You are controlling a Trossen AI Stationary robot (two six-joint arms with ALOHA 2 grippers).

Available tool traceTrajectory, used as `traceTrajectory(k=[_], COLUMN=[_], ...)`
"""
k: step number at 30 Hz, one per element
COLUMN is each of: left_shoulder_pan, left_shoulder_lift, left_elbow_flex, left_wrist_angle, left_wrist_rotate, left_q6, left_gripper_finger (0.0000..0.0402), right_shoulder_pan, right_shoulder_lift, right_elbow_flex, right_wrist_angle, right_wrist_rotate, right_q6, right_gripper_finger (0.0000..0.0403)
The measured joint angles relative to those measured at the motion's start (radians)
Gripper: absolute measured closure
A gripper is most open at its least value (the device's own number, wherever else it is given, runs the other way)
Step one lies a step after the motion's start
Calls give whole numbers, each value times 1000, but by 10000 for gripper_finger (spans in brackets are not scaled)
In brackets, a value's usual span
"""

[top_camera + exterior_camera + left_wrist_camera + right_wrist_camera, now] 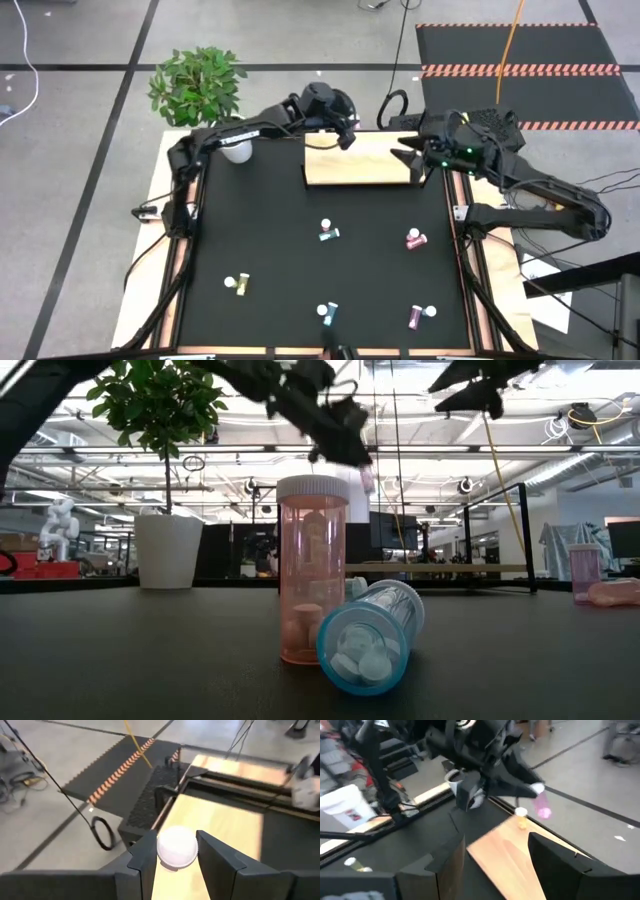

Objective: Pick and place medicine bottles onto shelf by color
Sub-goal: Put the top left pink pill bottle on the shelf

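Note:
My left gripper (347, 135) hangs above the far left corner of the light-wood shelf (358, 162), shut on a magenta bottle (543, 809) with a white cap. An orange bottle (521, 817) stands upright on the shelf below it. My right gripper (408, 157) is open and empty over the shelf's right end. Loose on the black table are two teal bottles (328, 232) (327, 313), two magenta bottles (415, 240) (422, 316) and a yellow-green one (238, 284). My left gripper pinches the magenta bottle at its white cap end (176, 849), one finger on each side of the cap. The fingers slant down from the table's left. The coloured body (367, 478) sticks out past the fingertips, tilted down and clear of the shelf.
A potted plant in a white pot (237, 150) stands at the table's far left corner, beside the left arm. In the low view an upright bottle (312, 570) and a lying teal bottle (370, 635) stand close to the camera. Cables and a striped mat lie beyond the far edge.

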State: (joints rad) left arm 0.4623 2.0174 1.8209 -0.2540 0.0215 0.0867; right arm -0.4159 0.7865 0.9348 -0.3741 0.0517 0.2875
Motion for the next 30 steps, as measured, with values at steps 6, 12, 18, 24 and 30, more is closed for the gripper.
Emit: traceTrajectory(k=[6, 12, 18, 24, 30], left_shoulder_pan=[22, 50, 68, 79, 81], left_shoulder_lift=[89, 160, 186, 187, 187], left_elbow_flex=[0, 0, 0, 0, 0], left_wrist_angle=[43, 72, 47, -20, -64], left_wrist_rotate=[1, 0, -4, -4, 13], left_q6=[20, -13, 10, 65, 120], left_gripper_finger=[270, 270, 270, 270, 270], right_shoulder_pan=[0, 0, 14, 46, 77], right_shoulder_lift=[-32, -19, -14, -14, -14], right_elbow_flex=[0, 0, 0, 0, 0], right_wrist_angle=[-53, -70, -75, -85, -91], right_wrist_rotate=[5, 31, 31, 32, 61], right_q6=[49, 63, 87, 95, 101], right_gripper_finger=[188, 188, 188, 188, 188])
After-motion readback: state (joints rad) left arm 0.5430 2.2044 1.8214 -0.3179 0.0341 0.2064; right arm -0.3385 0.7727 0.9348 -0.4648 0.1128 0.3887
